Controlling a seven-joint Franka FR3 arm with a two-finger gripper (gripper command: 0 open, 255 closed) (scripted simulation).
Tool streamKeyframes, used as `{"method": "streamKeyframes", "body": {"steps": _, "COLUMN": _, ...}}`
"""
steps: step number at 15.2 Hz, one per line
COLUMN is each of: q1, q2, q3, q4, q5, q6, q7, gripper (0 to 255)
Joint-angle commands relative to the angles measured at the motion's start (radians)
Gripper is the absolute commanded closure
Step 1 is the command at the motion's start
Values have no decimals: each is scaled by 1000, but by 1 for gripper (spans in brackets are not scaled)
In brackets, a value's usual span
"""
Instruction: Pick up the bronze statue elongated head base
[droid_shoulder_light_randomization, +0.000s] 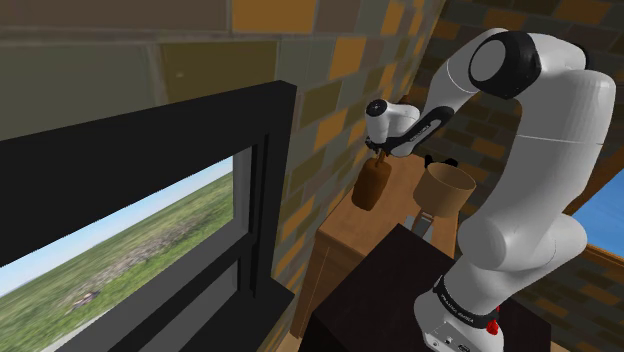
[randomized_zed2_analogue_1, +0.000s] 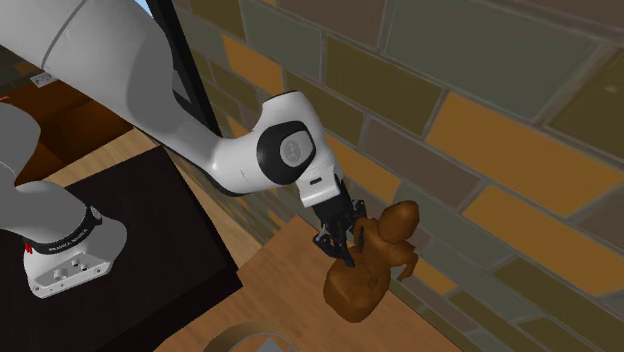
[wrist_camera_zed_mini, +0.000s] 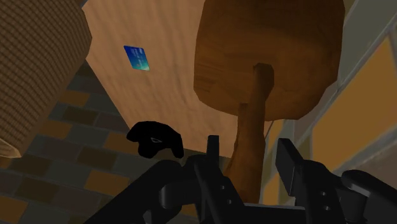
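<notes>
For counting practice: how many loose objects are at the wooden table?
4: brown statue at the gripper, woven basket beside it, blue card on the tabletop, black object at its edge. More may be hidden.

statue (wrist_camera_zed_mini: 267, 63) cropped at edge, basket (wrist_camera_zed_mini: 38, 63) likewise

On the wooden table (droid_shoulder_light_randomization: 340, 240), a tan woven basket (droid_shoulder_light_randomization: 445, 190) and a small blue card (wrist_camera_zed_mini: 137, 57) lying flat. Behind, a brick wall (randomized_zed2_analogue_1: 480, 90). Alongside, a black window frame (droid_shoulder_light_randomization: 150, 130) giving onto a green field (droid_shoulder_light_randomization: 120, 270).
</notes>
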Motion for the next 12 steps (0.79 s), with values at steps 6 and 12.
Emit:
{"method": "streamKeyframes", "body": {"steps": 6, "q1": 0, "q2": 3, "q3": -1, "q4": -1, "q5": -1, "q6": -2, "q7": 2, "gripper": 255}}
{"method": "streamKeyframes", "body": {"steps": 12, "q1": -8, "q2": -61, "q3": 13, "q4": -13, "q5": 66, "q6": -26, "q7": -81, "gripper": 255}}
